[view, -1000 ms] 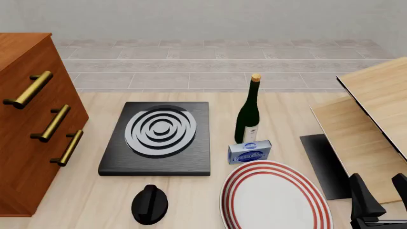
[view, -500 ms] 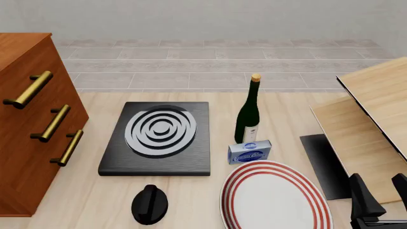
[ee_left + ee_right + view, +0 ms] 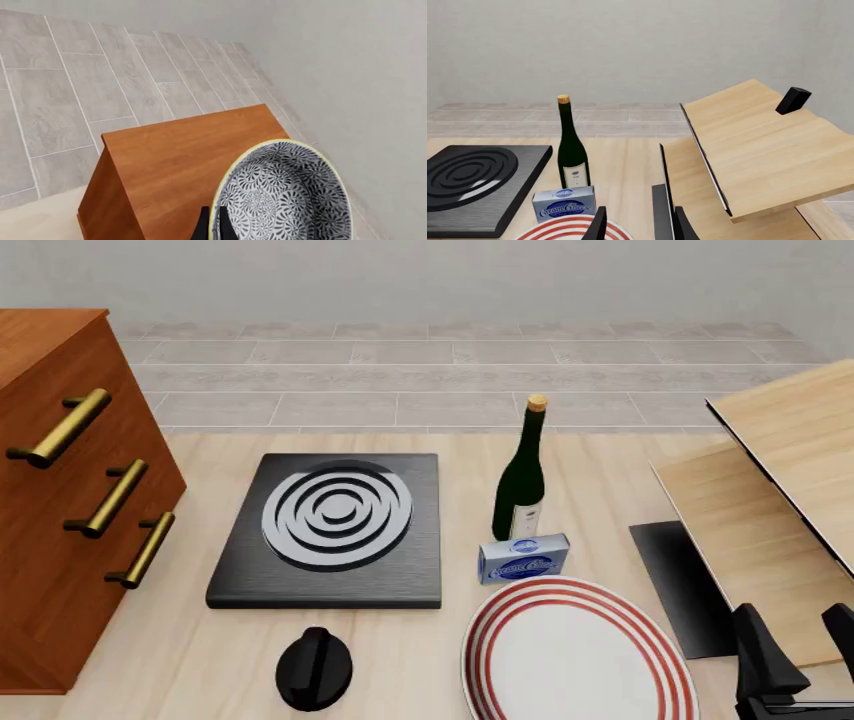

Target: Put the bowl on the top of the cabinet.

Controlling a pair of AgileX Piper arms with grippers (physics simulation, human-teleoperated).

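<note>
Change: across the last second the front view is the same throughout. Nothing on the worktop [image 3: 200, 660] has shifted and the right gripper [image 3: 801, 660] has not stirred.
Meaning for the task: judged from that stillness, all the action lies with the left arm, which is outside the front view. The carry looks close to its end, with lowering and letting go not yet done.
Bowl: 1, the bowl [image 3: 283, 197], seen only in the left wrist view. It shows its speckled inside and lies over the flat top of the cabinet [image 3: 173, 160]. I cannot tell whether it touches the wood or hangs above it.
Left gripper: the left gripper [image 3: 213, 225] is closed narrow on the bowl's cream rim, 1 dark finger on each side of it.
Right gripper: spread wide and holding nothing, low at the near right corner of the worktop.
Cabinet: 1, standing at the left edge of the worktop, with 3 brass handles [image 3: 60, 428] on its front.
Other things, counted: 1 black hotplate [image 3: 334, 525] mid-worktop; 1 wine bottle [image 3: 521, 480] just right of it; 1 cream-cheese box [image 3: 523, 558] at the bottle's foot; 1 red-ringed plate [image 3: 577, 655] at the near edge; 1 black knob [image 3: 315, 668] near the hotplate's near edge; 2 pale-wood boards [image 3: 787, 460] along the right edge.
Risk: in my judgement, a release with the bowl tilted could let it roll off the top.
</note>
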